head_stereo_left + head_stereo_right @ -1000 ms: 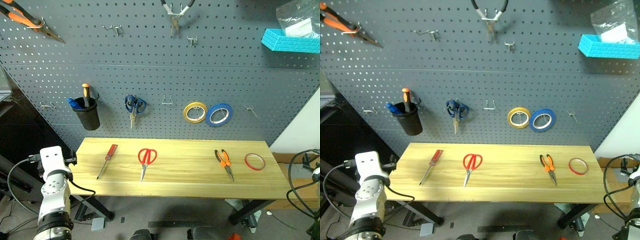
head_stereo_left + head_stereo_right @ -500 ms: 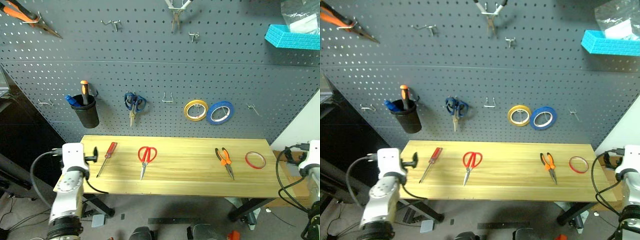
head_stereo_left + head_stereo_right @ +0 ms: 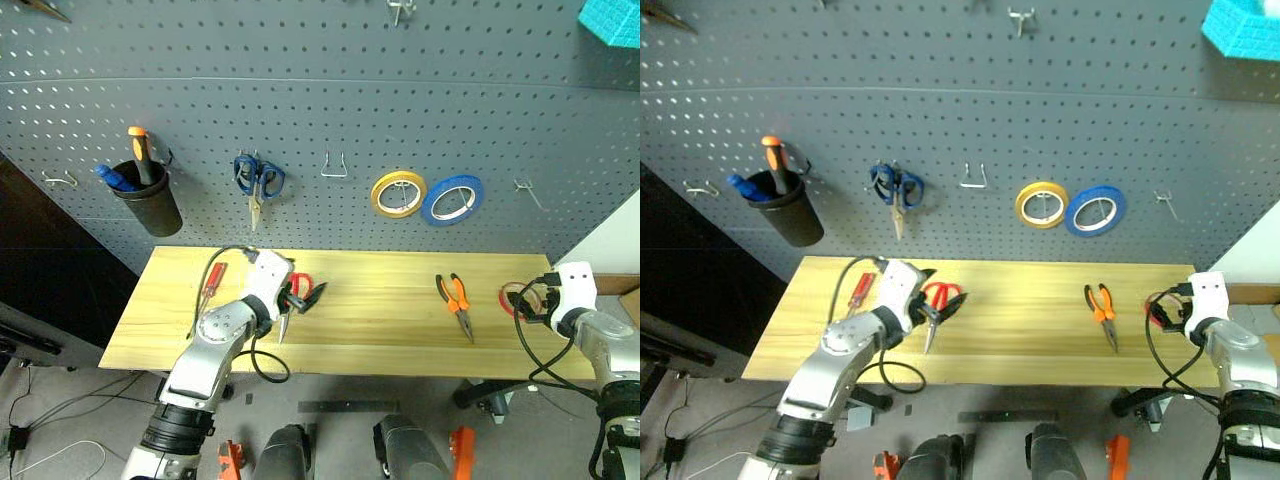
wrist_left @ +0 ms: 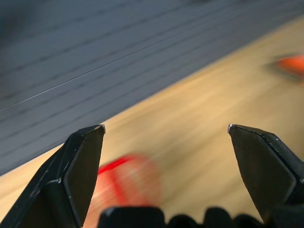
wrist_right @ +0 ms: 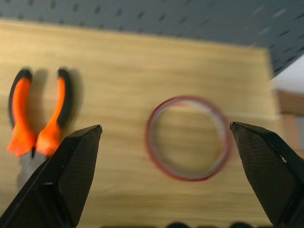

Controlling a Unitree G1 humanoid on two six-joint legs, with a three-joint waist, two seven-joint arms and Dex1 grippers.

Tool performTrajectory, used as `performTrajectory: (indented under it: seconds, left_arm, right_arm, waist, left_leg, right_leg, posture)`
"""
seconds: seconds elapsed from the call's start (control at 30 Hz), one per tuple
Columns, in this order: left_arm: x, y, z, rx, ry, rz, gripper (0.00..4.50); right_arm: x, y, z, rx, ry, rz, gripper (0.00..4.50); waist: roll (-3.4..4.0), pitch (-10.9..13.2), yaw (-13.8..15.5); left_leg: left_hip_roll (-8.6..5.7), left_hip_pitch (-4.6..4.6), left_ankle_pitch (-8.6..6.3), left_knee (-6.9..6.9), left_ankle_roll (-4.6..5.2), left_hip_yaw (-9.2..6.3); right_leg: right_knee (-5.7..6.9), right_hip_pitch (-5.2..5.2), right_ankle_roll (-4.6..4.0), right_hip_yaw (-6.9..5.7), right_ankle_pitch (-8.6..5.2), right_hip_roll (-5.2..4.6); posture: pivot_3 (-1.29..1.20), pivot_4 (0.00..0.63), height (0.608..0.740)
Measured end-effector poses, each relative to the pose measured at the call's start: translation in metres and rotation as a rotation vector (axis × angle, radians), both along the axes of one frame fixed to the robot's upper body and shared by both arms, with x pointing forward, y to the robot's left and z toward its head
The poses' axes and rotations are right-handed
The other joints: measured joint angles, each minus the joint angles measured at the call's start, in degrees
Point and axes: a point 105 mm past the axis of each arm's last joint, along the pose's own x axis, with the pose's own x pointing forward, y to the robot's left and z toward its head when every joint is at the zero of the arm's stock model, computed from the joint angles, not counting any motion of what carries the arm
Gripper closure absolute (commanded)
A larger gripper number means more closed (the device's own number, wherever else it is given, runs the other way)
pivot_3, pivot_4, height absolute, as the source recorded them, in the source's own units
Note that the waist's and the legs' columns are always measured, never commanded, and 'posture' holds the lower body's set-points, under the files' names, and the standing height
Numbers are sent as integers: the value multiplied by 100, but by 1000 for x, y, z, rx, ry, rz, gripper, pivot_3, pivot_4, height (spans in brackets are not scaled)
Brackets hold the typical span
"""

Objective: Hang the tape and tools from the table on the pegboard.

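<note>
Pegboard: blue scissors, yellow roll, blue roll and black cup are hung here.
Table: all task items are laid flat on it.
Left gripper: fingers spread, nothing held, over red scissors.
Right gripper: fingers apart, empty, held just before red tape.
Pliers: placed left of tape.
Screwdriver: seen behind left arm.
</note>
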Motion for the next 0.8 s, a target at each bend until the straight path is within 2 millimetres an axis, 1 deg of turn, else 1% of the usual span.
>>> performTrajectory:
  seconds: [0.03, 0.07, 0.1, 0.2, 0.3, 0.4, 0.5, 0.57, 0.6, 0.67, 0.7, 0.8]
  left_arm:
    - [-2, -5, 6, 8, -8, -56, 24]
    - [-4, -9, 11, 21, -16, -101, 24]
    - [-6, -13, 15, 31, -21, -141, 24]
    - [-10, -23, 25, 56, -43, -228, 24]
    - [-11, -31, 31, 64, -58, -275, 24]
    - [-14, -35, 30, 77, -51, -312, 24]
    - [-16, -33, 30, 96, -49, -327, 0]
    - [-18, -34, 32, 100, -55, -340, 0]
    - [-18, -34, 32, 100, -57, -342, 0]
    - [-18, -34, 32, 102, -58, -342, 0]
    - [-18, -34, 32, 102, -60, -342, 0]
    - [-19, -35, 33, 101, -63, -346, 0]
  right_arm:
    - [3, 1, 1, -1, 8, -1, 0]
    - [6, 1, 2, -5, 11, -2, 0]
    - [8, 1, 2, -15, 23, -2, 0]
    - [14, 3, -4, -33, 65, 0, 0]
    - [22, 4, -11, -54, 111, 2, 0]
    - [26, 0, -16, -77, 146, -8, 0]
    - [32, -2, -15, -101, 163, -4, 612]
    - [34, -1, -15, -112, 189, 10, 1263]
    - [34, 0, -15, -115, 205, 19, 1709]
    - [33, 1, -17, -102, 232, 30, 2373]
    - [33, 1, -17, -103, 243, 38, 2775]
    - [32, 2, -18, -129, 280, 64, 3802]
  waist:
    - [-1, 49, -13]
    - [-2, 108, -20]
    - [-1, 131, -23]
    - [-20, 255, -25]
    - [-33, 374, -27]
    - [-38, 465, -20]
    - [-55, 524, -21]
    - [-62, 529, -13]
    - [-64, 530, 1]
    - [-66, 532, 29]
    - [-67, 532, 37]
    - [-68, 532, 51]
  left_leg:
    - [0, -3, 0, 1, 0, 0]
    - [1, -5, 0, 1, 0, -2]
    - [0, -28, 0, 2, 0, -1]
    - [-1, -45, 0, 6, 0, -2]
    - [-3, -50, 0, 12, 1, -1]
    - [-4, -52, -1, 10, 2, -2]
    - [0, -54, -2, 9, 2, -3]
    - [-2, -55, -2, 8, 3, -3]
    - [-2, -56, -3, 9, 3, -3]
    - [-3, -56, -3, 9, 3, -5]
    - [-3, -56, -3, 10, 3, -5]
    - [-4, -55, -3, 12, 2, -7]
  right_leg:
    - [4, -3, 0, 0, 0, 0]
    - [6, -6, 0, -3, 0, 1]
    - [8, -29, -1, -2, 0, 1]
    - [8, -40, -2, -5, 1, -1]
    - [8, -44, -1, -3, 2, -5]
    - [9, -48, -1, -5, 2, -7]
    - [9, -51, -1, -9, 2, -6]
    - [6, -51, -1, -9, 2, -9]
    - [5, -50, -1, -11, 2, -10]
    - [6, -50, -1, -12, 2, -11]
    - [7, -49, -1, -13, 2, -11]
    - [8, -48, 0, -14, 2, -12]
  posture:
    - [-169, 290, 740]
    - [-158, 307, 740]
    - [-155, 312, 740]
    - [-140, 328, 740]
    - [-120, 336, 740]
    - [-99, 342, 740]
    - [-90, 341, 740]
    - [-79, 339, 740]
    - [-76, 337, 740]
    - [-75, 335, 740]
    - [-75, 334, 740]
    - [-73, 331, 740]
